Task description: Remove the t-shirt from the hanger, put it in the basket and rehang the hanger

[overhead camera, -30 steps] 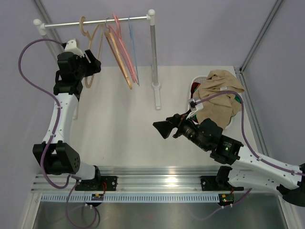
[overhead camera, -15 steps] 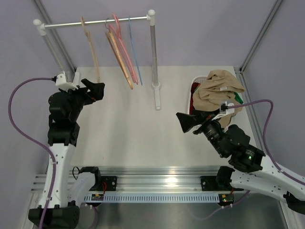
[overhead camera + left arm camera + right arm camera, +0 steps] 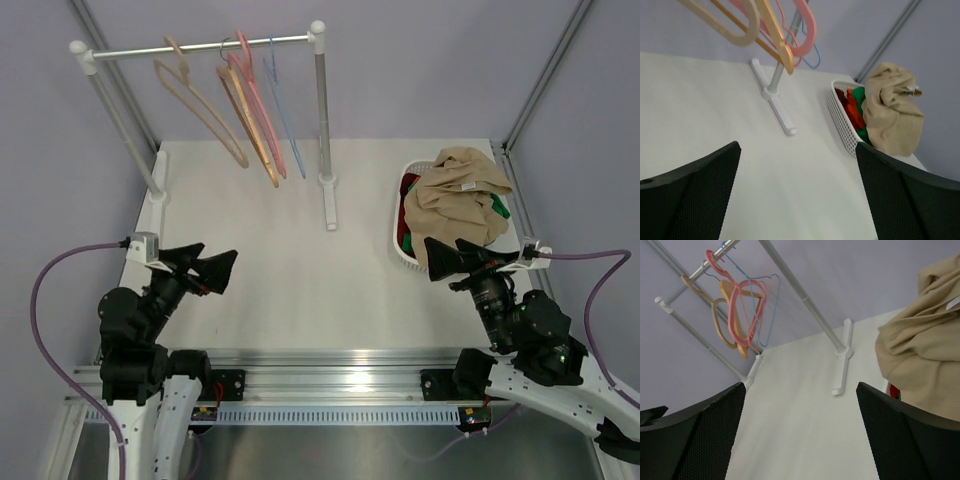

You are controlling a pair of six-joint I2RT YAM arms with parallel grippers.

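While I watch from the overhead camera, my left gripper (image 3: pixel 205 262) is held high at the near left of the table (image 3: pixel 280 260), its jaws spread wide with nothing between them; its wrist camera shows only bare tabletop in the gap. Up on the rail (image 3: pixel 130 48) at the far left, the hanger (image 3: pixel 199 114) hangs bare by its rounded hook, its thick pale arms slanting down toward the right. Just right of it on the same rail hang a darker orange-tan hanger (image 3: pixel 255 140), a pink hanger (image 3: pixel 262 110) and a thin blue wire hanger (image 3: pixel 285 110), close together near the rack's right post (image 3: pixel 323 110), whose foot rests on the table. Further right, a white mesh basket (image 3: pixel 397 215) stands at the table's right edge. The t-shirt (image 3: pixel 460 195) lies crumpled in a heap on top of it, well apart from the hanger, draping over the near rim and covering most of a red cloth (image 3: pixel 405 215) and a green cloth (image 3: pixel 502 207) underneath. My right gripper (image 3: pixel 470 258) hovers just in front of the basket, jaws wide apart and empty; whether it touches the fabric I cannot tell.
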